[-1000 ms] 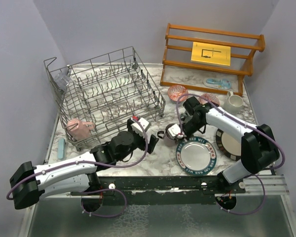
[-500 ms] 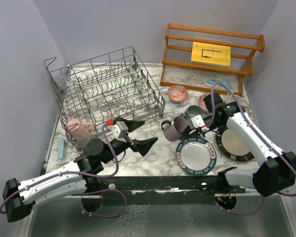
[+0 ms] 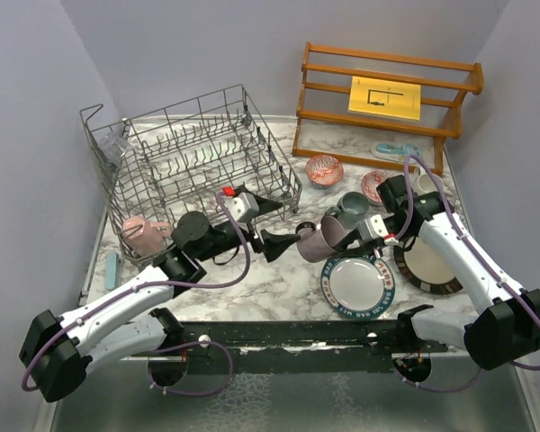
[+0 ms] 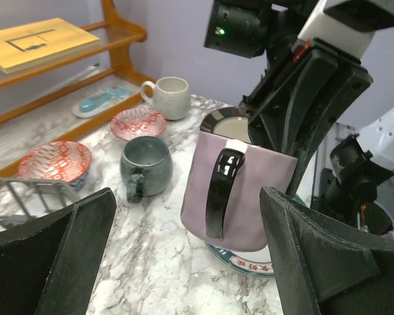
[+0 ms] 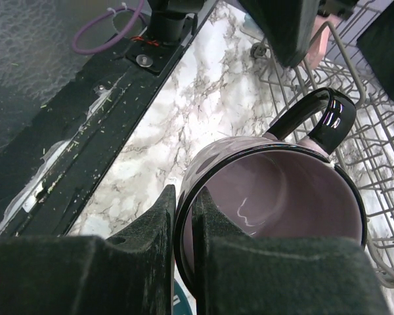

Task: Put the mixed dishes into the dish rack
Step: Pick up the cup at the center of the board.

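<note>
My right gripper is shut on the rim of the mauve mug, one finger inside and one outside, and holds it above the table at the blue-rimmed lettered plate's left edge. The mug's black handle faces my left gripper, which is open and empty, with the mug just beyond its jaws. The dish rack stands at the back left and holds a pink mug and a clear glass.
A grey mug, two red-patterned bowls, a white mug and a dark-rimmed beige plate sit on the right. A wooden shelf stands at the back right with a light-blue item.
My right gripper has carried the mauve mug higher, over the plate's edge. My left gripper has swung up and right, open, until its jaws face the mug.
</note>
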You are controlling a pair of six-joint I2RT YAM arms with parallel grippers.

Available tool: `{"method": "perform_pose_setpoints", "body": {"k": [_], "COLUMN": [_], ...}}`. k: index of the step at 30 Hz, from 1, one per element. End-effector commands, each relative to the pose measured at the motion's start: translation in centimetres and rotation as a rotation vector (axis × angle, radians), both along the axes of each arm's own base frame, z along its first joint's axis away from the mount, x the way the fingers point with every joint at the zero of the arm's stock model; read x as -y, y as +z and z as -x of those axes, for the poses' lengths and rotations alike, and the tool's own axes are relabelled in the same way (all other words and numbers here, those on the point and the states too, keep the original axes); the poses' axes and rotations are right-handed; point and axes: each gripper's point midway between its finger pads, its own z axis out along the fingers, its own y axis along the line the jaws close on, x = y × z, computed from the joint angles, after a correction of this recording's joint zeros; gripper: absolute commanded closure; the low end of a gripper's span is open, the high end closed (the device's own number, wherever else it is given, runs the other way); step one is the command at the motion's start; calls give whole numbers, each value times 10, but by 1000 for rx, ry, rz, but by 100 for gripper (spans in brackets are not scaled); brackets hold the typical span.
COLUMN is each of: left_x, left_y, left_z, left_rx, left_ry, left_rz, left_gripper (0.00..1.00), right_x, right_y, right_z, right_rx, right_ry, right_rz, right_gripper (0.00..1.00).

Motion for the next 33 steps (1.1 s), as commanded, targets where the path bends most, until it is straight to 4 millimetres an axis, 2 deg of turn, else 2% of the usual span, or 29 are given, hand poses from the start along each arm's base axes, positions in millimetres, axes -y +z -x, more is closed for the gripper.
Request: {"method": "perform_pose_setpoints", "body": {"k": [1,7,12,18,24,26,29,31,32,33], "left_x": [18,28,33,36,41,43,46,47,47,47], "left_y": [16,17,12,0,-3,-4,-3,-3,-4,-3], "left_z": [18,22,20,17,19,21,22,23,23,24], "left_rx": [26,1,-11,-31,-37,-42,-47,-48,-50,-48], "left_ry": [-174,-236,-249,-253,-294,-315,-336,-347,-354,-360], "left_rz": [65,123,106,67,54,54,54,57,57,58], "left_gripper": [8,14,28,40,51,58,82,92,99,100], "right_x": [-5,-5,-6,-6,-7,-7,-7,-7,-7,-7], "right_y": [27,25,26,27,26,25,23,22,20,19], "right_z": [7,8,8,9,8,8,8,7,7,6], "right_rx": [30,23,18,12,9,6,0,-2,-5,-7], "right_ry": [22,24,25,27,29,29,28,28,27,27], "right_rz": [-141,-144,-154,-163,-166,-166,-163,-160,-157,-154], "right_gripper": [99,99,99,99,99,99,99,99,99,99]}}
